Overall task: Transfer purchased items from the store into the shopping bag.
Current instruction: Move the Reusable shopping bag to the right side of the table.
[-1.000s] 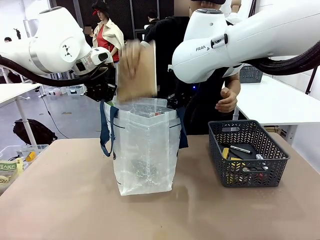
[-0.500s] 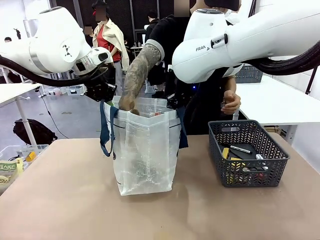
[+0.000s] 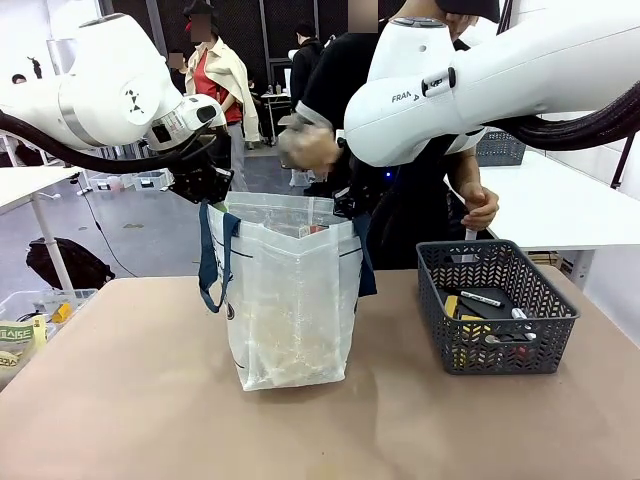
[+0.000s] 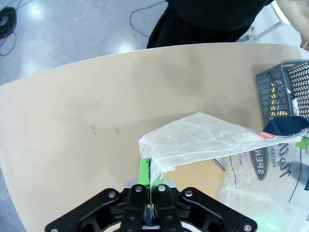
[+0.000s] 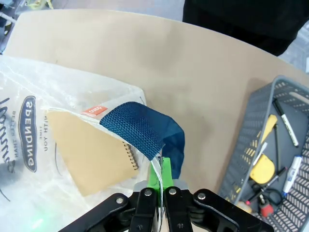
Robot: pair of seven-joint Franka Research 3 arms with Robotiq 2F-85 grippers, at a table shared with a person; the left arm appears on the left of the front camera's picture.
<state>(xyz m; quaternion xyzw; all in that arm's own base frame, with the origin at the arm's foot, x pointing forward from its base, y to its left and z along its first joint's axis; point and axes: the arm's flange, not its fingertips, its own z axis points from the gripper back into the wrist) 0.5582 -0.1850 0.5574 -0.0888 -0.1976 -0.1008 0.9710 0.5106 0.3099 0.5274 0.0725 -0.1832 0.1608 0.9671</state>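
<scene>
Jaws of the left gripper and right gripper are pressed together on opposite rims of the shopping bag (a brown spiral notebook lies inside); the dark grey basket with markers sits at its three o'clock.

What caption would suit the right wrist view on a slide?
Right gripper clamps the shopping bag at its rim beside the navy handle, brown spiral notebook inside; grey basket of pens alongside.

Translucent white bag, navy handles; dark grey herringbone basket
</scene>
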